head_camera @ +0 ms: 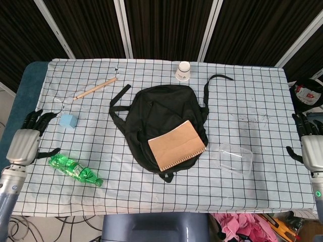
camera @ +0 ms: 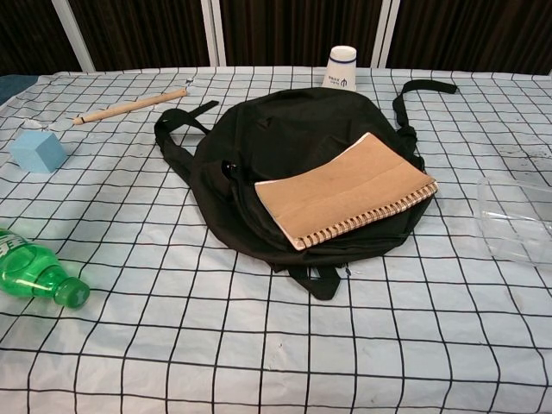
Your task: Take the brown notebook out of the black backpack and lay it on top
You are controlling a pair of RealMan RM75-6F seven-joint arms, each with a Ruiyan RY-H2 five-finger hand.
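The brown spiral notebook lies flat on top of the black backpack, over its lower right part. Nothing touches it. My left hand is at the far left edge of the table, fingers apart and holding nothing. Far off at the right edge is my right hand, also with spread fingers and nothing in it. Neither hand shows in the chest view.
A green plastic bottle lies at the front left, with a blue cube and a wooden stick behind it. A white paper cup stands at the back. A clear plastic container sits right of the backpack.
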